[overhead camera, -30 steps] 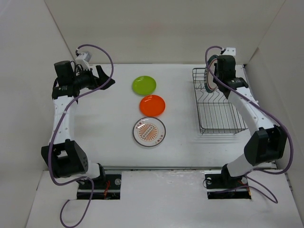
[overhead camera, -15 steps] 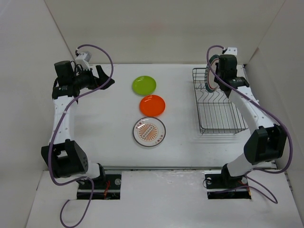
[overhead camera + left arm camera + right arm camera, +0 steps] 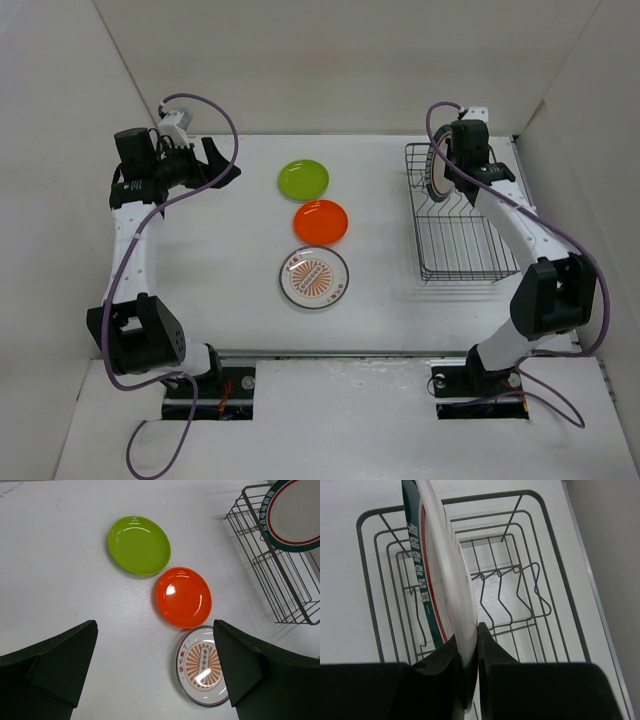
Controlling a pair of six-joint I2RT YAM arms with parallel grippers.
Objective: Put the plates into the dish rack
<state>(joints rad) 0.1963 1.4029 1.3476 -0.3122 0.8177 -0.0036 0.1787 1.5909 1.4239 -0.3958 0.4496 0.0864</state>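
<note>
1. Top external view, starting nearest my bases: the white plate with the orange pattern (image 3: 315, 278) lies flat on the table (image 3: 220, 270), midway between my two arms.
2. Just beyond it lies the orange plate (image 3: 321, 222), also flat. The two rims are so close that I cannot tell whether they touch.
3. Beyond that, a little to the left, the lime green plate (image 3: 303, 179) lies flat, just beside the orange one. The three form a short row running away from me.
4. To the right of that row, well apart from it, the dish rack (image 3: 460, 245) stands on the table with its long side running near to far, next to my right arm.
5. Over the rack's far end, on its left side, my right gripper (image 3: 467, 635) is pinched tight on the white plate with the dark teal rim (image 3: 440, 565). My fingers (image 3: 487, 652) clamp the part of the rim nearest my wrist, one on each face. The plate stands on edge, nearly upright and leaning slightly, above the rack's wires. Whether it touches them I cannot tell.
6. At the far left of the table, well apart from every plate, my left gripper (image 3: 152, 625) hangs above the surface with its jaws spread as wide as they go and nothing between them. Its wrist camera looks between the two fingers across to the three flat plates and the rack's far corner.
</note>
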